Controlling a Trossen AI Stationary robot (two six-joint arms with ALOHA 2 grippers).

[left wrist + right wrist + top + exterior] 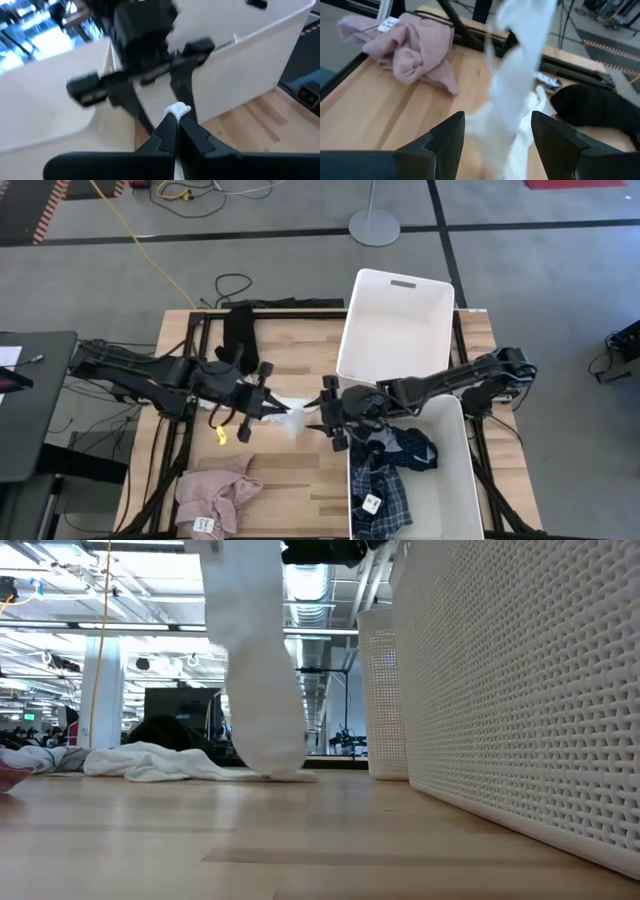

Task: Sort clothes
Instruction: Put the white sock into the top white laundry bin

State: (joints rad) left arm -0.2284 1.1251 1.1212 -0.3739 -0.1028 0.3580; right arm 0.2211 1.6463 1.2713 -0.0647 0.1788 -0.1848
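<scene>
- Sorting is partly done, by my reading: the plaid shirt (383, 492) and the navy dotted piece (410, 448) already lie in the near bin (458, 480), while the far bin (392, 320) looks bare inside.
- The left pincer (276, 408) sits over the middle of the surface (300, 470), fingers pressed together on a white sock (258, 670); the sock hangs down from it, and the low view shows its toe at or just above the wood.
- The right pincer (330, 412) faces it from just beside the near bin's corner, fingers spread wide with the sock hanging in front of them, gripping nothing.
- Left to sort: the pink piece (215, 495) at the near left corner, the black piece (238, 330) at the far edge, and more white cloth (150, 762) lying under the left arm.
- The held sock seems the item in hand; which bin it belongs in I cannot tell.
</scene>
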